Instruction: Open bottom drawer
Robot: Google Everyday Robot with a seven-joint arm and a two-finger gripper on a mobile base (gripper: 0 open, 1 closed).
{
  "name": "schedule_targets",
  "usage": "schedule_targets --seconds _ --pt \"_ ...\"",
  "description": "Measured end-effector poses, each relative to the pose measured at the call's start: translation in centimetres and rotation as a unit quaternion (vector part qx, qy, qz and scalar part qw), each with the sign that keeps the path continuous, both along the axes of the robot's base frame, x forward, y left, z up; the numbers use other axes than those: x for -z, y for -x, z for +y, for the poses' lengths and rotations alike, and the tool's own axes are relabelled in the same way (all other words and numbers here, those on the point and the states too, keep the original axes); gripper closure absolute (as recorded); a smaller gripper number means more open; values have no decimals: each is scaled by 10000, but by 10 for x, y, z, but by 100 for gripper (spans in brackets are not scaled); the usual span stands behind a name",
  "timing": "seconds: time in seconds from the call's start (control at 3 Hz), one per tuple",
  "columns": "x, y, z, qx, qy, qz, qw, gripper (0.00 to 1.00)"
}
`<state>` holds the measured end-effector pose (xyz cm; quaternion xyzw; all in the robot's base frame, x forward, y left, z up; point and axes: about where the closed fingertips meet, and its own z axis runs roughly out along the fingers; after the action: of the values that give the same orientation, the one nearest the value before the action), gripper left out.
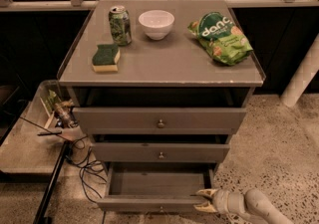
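Note:
The bottom drawer [159,184] is the lowest of three grey drawers in the cabinet. It stands pulled out, its shallow grey tray showing and its flat front [149,204] at the lower edge of the view. My gripper [204,200] is at the drawer's front right corner, pointing left, its pale fingers spread one above the other beside the front panel. It holds nothing.
On the cabinet top [164,61] stand a green can [120,25], a white bowl [156,23], a green-and-yellow sponge [105,57] and a green chip bag [220,36]. A low side table [30,148] with clutter and cables [84,166] is at the left. A white post [301,76] is at the right.

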<state>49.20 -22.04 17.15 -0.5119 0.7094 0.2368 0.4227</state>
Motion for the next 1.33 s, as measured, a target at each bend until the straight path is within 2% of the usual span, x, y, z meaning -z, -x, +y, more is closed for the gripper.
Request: schedule_targets --seconds 0.33,0.67,1.33 --pt "0 0 0 -2 -1 5 10000 84" --pt "2 6 -3 37 -81 16 10000 100" --pt "1 13 -3 44 -111 4 9999 100"
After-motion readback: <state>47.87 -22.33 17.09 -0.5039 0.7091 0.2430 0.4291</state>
